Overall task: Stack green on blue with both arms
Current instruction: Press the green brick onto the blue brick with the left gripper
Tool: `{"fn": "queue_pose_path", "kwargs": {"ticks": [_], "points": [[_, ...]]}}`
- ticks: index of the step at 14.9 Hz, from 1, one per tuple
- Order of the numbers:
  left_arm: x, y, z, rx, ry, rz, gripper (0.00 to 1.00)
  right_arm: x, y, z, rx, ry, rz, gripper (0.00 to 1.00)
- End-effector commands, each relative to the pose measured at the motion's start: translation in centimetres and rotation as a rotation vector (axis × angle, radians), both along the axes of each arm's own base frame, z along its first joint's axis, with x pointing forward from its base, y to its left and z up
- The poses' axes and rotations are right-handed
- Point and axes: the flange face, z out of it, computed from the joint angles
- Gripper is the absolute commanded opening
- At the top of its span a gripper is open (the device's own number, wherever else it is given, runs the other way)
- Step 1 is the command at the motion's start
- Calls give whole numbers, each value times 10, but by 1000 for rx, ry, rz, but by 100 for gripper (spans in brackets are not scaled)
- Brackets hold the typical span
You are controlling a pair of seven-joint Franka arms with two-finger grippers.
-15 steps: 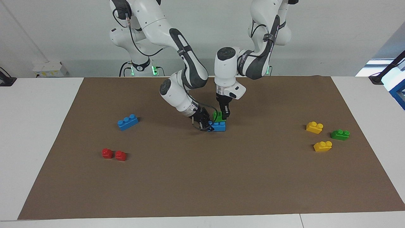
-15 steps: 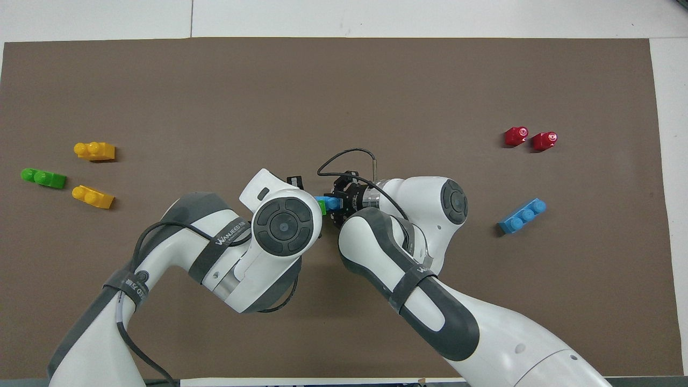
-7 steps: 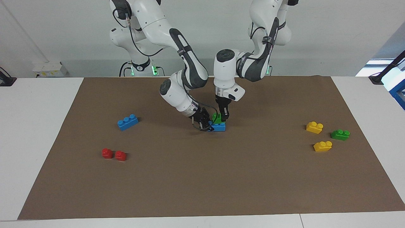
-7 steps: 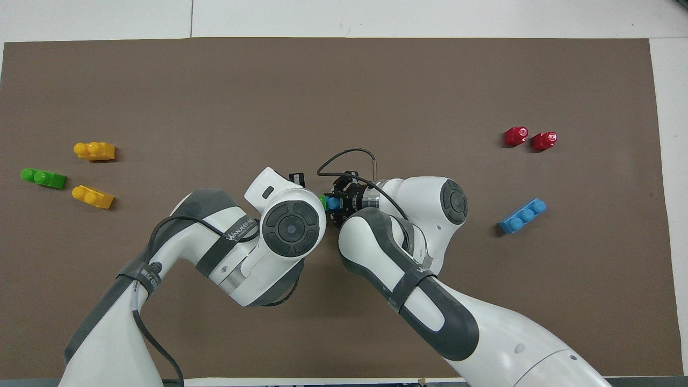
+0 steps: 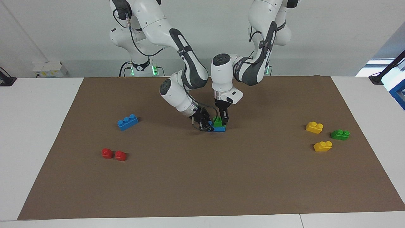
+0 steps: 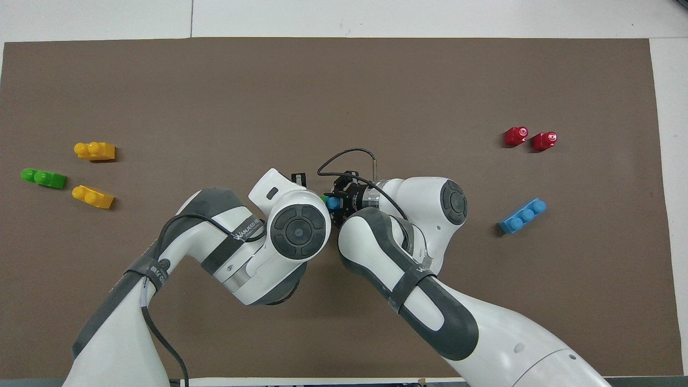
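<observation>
— Where was the green brick (image 5: pixel 217 121)?
— It sat on the blue brick (image 5: pixel 219 129) at the middle of the brown mat (image 5: pixel 202 177) on the bench (image 5: pixel 31 126), with the left pincer (image 5: pixel 224 119) clamped on it, pointing straight down from a bent wrist.

— And the right arm?
— It slanted down low; the right pincer (image 5: pixel 205 124) gripped the blue brick's end toward the right arm's side.

— Anything else about?
— A second blue brick (image 5: pixel 127 122) and two red bricks (image 5: pixel 114 154) lay toward the right arm's end; two yellow bricks (image 5: pixel 318 136) and a darker green brick (image 5: pixel 340 134) toward the left arm's end.
</observation>
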Motion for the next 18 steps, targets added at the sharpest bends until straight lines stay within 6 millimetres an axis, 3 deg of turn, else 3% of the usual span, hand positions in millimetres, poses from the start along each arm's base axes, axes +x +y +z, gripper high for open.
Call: {"fn": "queue_pose_path", "kwargs": {"ticks": [1,2,3,4,5,6,11,15,18], "points": [[13,11,-7,27,-16,-56,100,-3,2,-12,0,-2,-6,0],[16,17,2,31,-22,-59,100,-3,2,-12,0,-4,-3,6],[16,19,6,28,-25,-54,100,-3,2,-12,0,-6,-1,39],[16,19,9,24,-28,-51,100,-3,2,-12,-1,-8,-1,78],[16,20,12,24,-30,-49,100,-3,2,-12,-1,-7,-2,92],[16,20,13,26,-28,-47,100,-2,1,-12,1,-4,-6,100],[20,39,53,16,-52,0,100,-1,0,-12,1,-5,-8,100],[37,70,94,4,-36,4,100,7,-5,-3,17,-7,-19,100],[53,101,124,-11,7,-73,100,16,-21,7,40,16,-15,100]]}}
